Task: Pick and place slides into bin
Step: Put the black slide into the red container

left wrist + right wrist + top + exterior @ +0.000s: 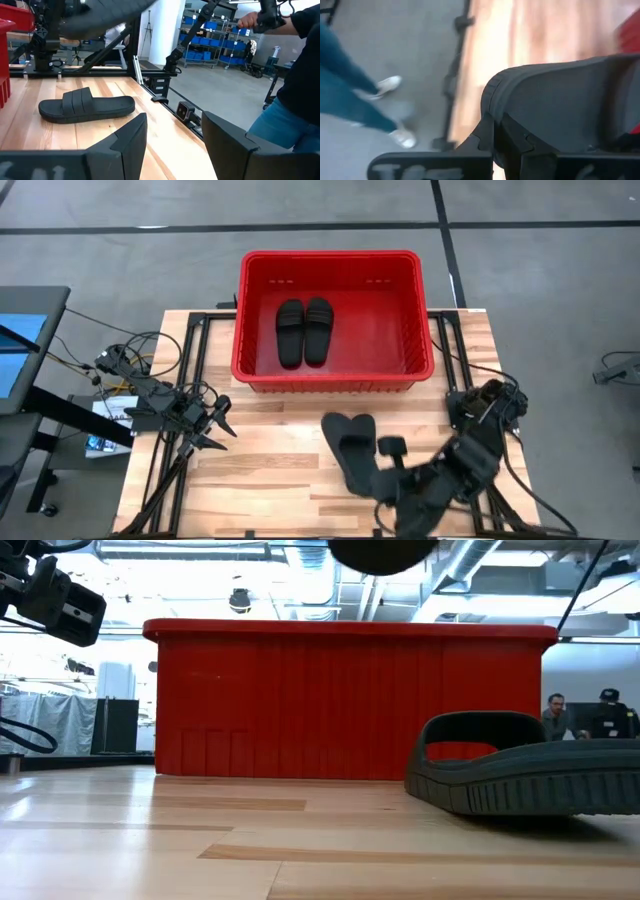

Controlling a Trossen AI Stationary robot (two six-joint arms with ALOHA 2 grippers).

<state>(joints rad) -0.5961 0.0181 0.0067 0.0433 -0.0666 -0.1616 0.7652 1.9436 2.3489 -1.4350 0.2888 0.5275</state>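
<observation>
Two black slides (pixel 303 330) lie side by side on the floor of the red bin (pixel 250 370) at the table's far side. A third slide (pixel 87 105) lies sole down on the table in front of the bin; it also shows in the low view (pixel 520 775). My right gripper (pixel 385 480) is shut on a fourth slide (pixel 358 455), held above the third and partly covering it in the high view. My left gripper (pixel 222 430) is open and empty over the table's left part. My right gripper pinches one rounded end of the slide's sole (pixel 520 105) between its two fingers (pixel 487 137), coming from the table's near right side. The slide is lifted clear of the table and shows as a dark shape at the top of the low view (pixel 385 552).
The bin's floor to the right of the two slides (pixel 375 330) is bare. A person in jeans stands beside the table's near side. Cables and a black metal frame run along the table's left edge (pixel 150 380).
</observation>
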